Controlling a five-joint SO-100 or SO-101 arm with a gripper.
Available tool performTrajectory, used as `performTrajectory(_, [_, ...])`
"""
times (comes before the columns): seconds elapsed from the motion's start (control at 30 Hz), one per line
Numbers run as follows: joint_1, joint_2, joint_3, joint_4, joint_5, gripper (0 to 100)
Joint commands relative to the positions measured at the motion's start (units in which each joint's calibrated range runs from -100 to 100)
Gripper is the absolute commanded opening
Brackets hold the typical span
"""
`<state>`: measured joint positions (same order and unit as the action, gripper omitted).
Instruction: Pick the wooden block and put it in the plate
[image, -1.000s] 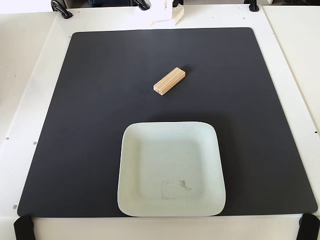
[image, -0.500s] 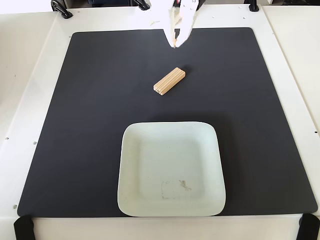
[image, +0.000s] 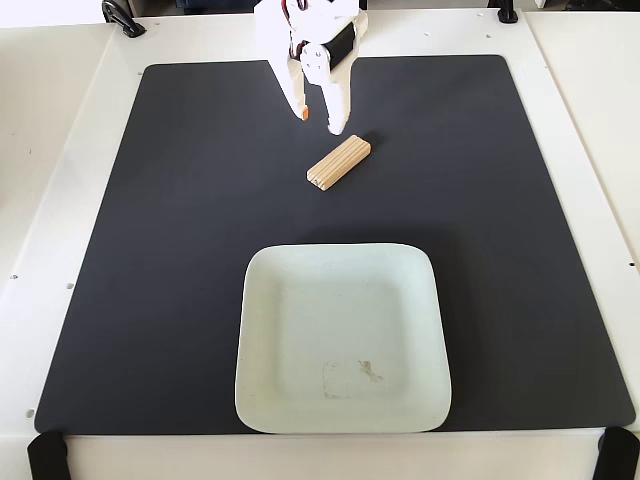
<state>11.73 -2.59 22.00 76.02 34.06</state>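
A white table (image: 60, 150) is carrying a large black mat (image: 180, 250) filling most of the frame. The wooden block (image: 339, 162) is lying upper centre on the mat, and the plate (image: 340, 340) is sitting lower centre.

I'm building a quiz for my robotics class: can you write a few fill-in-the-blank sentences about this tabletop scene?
1. The wooden block lies on the black ____.
2. The plate holds ____ objects.
3. In the fixed view, the gripper shows its two fingers ____, just above the block.
4. The plate's outline is ____ with rounded corners.

Missing words: mat; no; apart; square
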Motion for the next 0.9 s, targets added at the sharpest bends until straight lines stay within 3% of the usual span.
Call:
performTrajectory(0.0, [0.36,-3.25,2.96,-3.51,0.53,32])
performTrajectory(0.23, [-0.42,-3.25,10.61,-16.23,0.96,41])
performTrajectory(0.57, [-2.77,1.66,10.61,-17.29,0.48,31])
performTrajectory(0.87, [-4.45,6.66,8.81,-18.35,-0.59,30])
